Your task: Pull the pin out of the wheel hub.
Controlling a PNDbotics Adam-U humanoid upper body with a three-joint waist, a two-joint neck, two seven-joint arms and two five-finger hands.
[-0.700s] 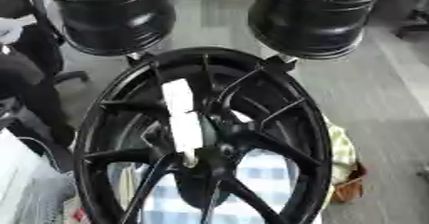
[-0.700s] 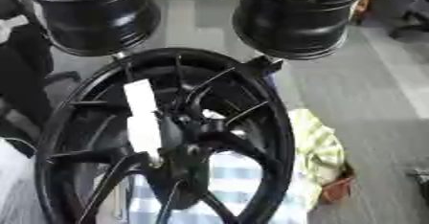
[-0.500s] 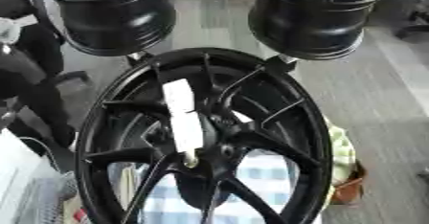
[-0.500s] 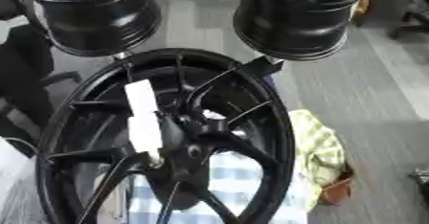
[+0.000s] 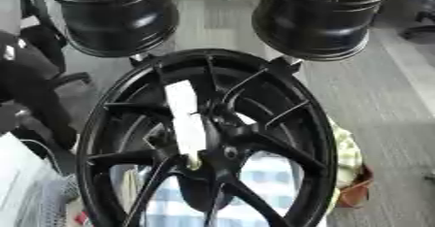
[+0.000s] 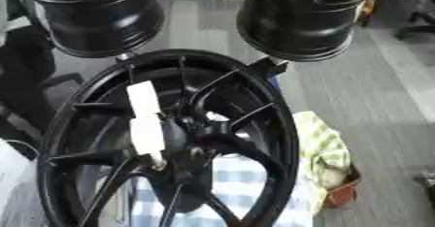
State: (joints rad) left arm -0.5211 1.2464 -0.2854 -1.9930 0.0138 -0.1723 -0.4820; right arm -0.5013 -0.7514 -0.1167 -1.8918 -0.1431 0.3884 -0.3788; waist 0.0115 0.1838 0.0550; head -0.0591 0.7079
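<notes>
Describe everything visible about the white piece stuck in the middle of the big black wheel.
The white pin is a long, flat-looking strip, plain white and matte, possibly plastic. It lies nearly upright in the view, tilted slightly, its upper end over the spokes and its lower end meeting the hub of the black wheel, where it seems still seated. It widens a little toward the lower half. No hand shows in either view, so nothing is holding it.

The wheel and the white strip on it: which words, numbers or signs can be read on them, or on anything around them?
None can be read.
White strip: blank as seen.
Wheel: no marking shows.
Two black rims behind: no text shows.
</notes>
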